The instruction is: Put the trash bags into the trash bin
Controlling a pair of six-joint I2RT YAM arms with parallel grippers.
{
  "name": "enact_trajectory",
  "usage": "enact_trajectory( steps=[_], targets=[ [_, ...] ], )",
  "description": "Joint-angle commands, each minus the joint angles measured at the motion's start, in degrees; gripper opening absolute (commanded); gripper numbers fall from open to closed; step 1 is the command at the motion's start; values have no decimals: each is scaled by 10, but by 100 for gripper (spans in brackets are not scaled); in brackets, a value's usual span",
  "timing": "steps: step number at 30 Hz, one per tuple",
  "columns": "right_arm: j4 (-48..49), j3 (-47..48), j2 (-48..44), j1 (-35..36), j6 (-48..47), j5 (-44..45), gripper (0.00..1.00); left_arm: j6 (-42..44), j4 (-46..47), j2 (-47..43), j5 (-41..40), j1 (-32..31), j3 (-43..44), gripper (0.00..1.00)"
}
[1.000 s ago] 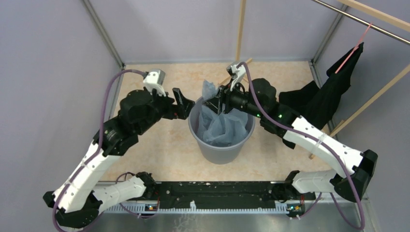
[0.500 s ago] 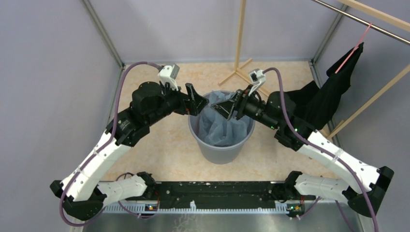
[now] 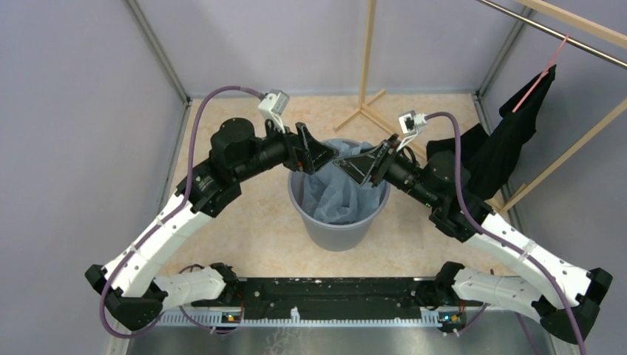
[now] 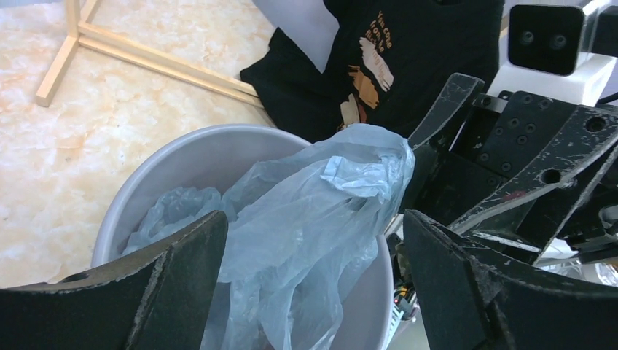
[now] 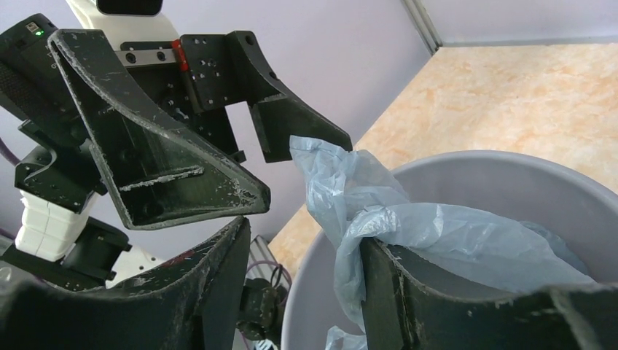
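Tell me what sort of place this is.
Probably a lab robot test cell: plain panel walls on metal posts box in a tabletop, a left arm and right arm are bolted at its near edge, and props like a grey bin and a wooden rack stand on it.

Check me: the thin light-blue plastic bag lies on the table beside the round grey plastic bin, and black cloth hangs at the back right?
Not quite. The thin light-blue plastic bag sits inside the round grey plastic bin, not beside it, as the top view shows. The black cloth does hang at the back right.
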Motion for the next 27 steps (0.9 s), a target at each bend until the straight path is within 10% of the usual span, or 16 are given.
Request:
enact_trajectory(
  steps=[1, 14, 19, 22, 27],
  targets=[
    [37, -4, -5, -4, 9, -14, 53, -25, 54, -10, 41, -3, -18, 93],
    [-4, -28, -54, -4, 6, 9, 50, 27, 80, -37, -44, -3, -44, 3],
    [-9, -26, -57, -4, -5, 19, 38, 56, 43, -85, -122, -3, -57, 0],
    [20, -25, -44, -4, -6, 5, 16, 72, -10, -88, -138, -3, -39, 26],
    [48, -9, 0, -4, -18, -25, 3, 93, -85, -89, -147, -3, -22, 9]
  ],
)
